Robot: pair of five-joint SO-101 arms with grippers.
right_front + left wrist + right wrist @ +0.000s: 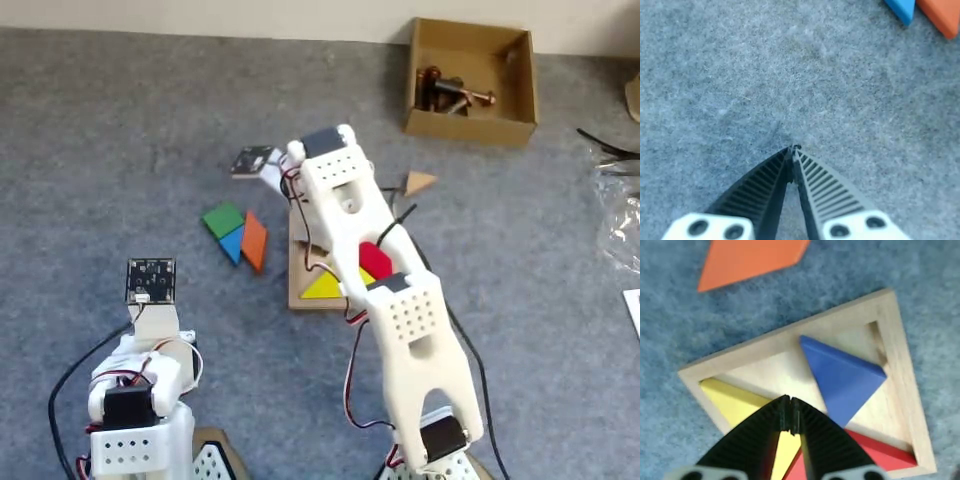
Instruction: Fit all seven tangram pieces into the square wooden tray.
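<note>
The square wooden tray [790,337] holds a yellow triangle [737,402], a red piece [872,454] and a blue triangle [842,377] that lies askew on the tray floor. My right gripper [790,412] hangs shut and empty just above the tray, over the yellow piece beside the blue triangle. In the high view the right arm covers much of the tray [296,296]. On the carpet beside the tray lie a green piece [224,218], a small blue triangle [232,244] and an orange parallelogram [255,240]. A tan triangle [420,182] lies beyond the tray. My left gripper [792,150] is shut over bare carpet.
A cardboard box [470,110] with copper-coloured parts stands at the back right. Cables and a clear plastic bag [620,215] lie at the right edge. Grey carpet covers the table, with open room at the left and centre front.
</note>
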